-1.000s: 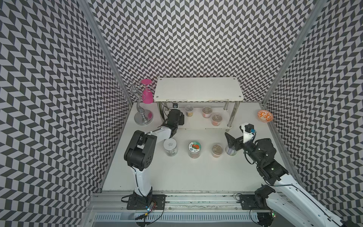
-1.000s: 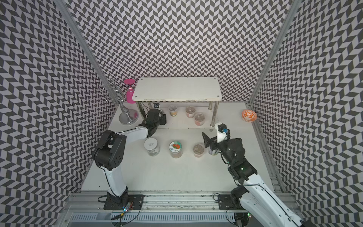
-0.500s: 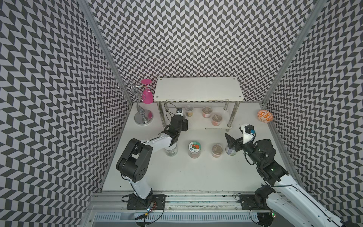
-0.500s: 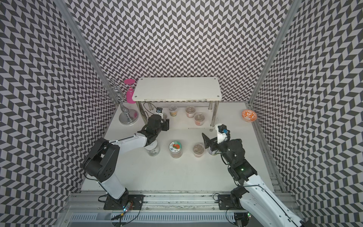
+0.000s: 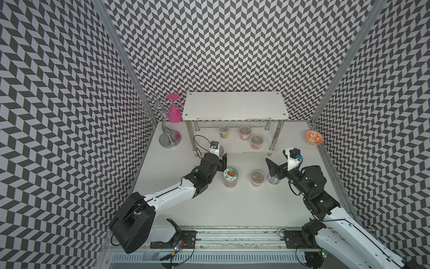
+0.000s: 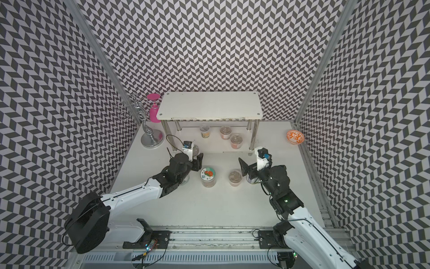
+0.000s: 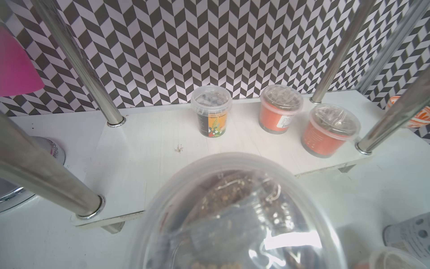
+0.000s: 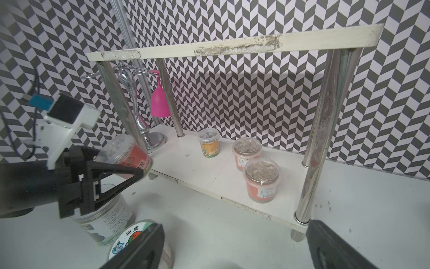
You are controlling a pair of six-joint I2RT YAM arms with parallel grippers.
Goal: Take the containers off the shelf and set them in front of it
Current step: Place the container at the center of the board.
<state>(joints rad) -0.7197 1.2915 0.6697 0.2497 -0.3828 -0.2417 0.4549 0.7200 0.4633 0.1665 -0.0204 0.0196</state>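
- The left end effector (image 8: 137, 167) is now seen in front of the shelf (image 5: 235, 106); one second ago it was reached in at the left end of the lower tier.
- A red-labelled cup (image 8: 123, 153) is gripped in it, tilted, clear of the tier and above the desk (image 5: 232, 209). It is not yet set down.
- The right end effector (image 5: 279, 168) is kept wide open and empty, unmoved, high above the desk.
- One more container is thus taken off. Still on the lower tier are a yellow-labelled cup (image 7: 211, 111) and two orange-labelled cups (image 7: 280, 109).
- A tall jar (image 8: 104, 216), a lidded jar (image 5: 230, 178) and a short cup (image 5: 257, 178) are already placed in front, so the task is judged more than half done.
- On the lidded jar's lid "柿成" can be read beside a drawn orange fruit. The other labels are too small to be read.
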